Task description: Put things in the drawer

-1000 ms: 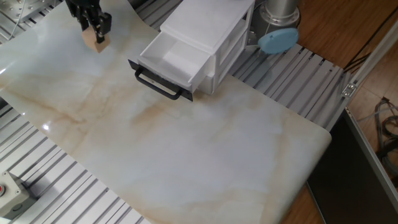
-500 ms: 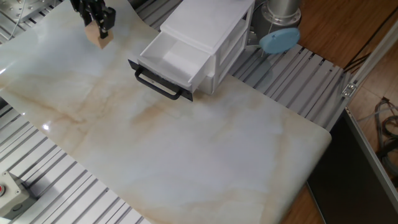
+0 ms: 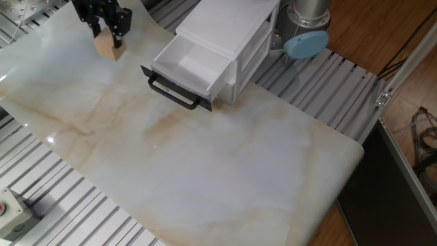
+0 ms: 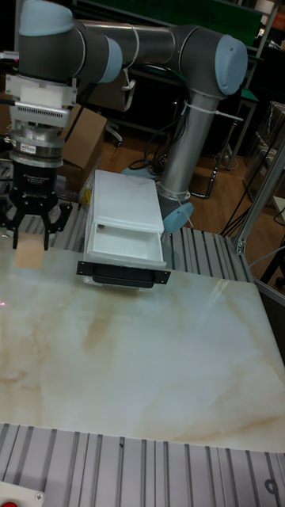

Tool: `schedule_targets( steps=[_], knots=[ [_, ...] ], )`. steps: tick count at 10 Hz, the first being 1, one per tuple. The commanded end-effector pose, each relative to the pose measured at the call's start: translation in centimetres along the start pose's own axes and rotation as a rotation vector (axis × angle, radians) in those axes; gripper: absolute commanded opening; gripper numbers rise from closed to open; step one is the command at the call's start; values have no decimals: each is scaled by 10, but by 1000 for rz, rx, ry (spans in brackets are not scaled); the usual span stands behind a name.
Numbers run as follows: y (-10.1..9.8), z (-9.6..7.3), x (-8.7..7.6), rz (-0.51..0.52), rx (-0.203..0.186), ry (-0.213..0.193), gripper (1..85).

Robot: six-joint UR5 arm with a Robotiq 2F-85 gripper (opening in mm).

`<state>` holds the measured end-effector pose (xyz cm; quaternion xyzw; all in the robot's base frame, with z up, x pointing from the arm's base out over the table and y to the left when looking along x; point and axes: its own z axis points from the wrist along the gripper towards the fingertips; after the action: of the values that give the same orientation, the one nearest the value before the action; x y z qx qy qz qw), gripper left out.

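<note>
Marble table, gripper vertical, gripping cube

A black two-finger hand grips a small light-tan wooden cube above the far left of a marbled desk. Nearby, a white plastic drawer with a long black bar handle stands open.
</note>
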<state>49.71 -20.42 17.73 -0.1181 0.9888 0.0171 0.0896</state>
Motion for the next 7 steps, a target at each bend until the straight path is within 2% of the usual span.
schedule_targets(
  steps=[1, 3, 5, 7],
  knots=[
    [29, -35, 11, 41, -20, 55, 10],
    [58, -58, 14, 88, -4, 67, 10],
    [86, -75, 13, 115, 28, 89, 10],
    [118, -90, 6, 148, 30, 105, 10]
  ],
)
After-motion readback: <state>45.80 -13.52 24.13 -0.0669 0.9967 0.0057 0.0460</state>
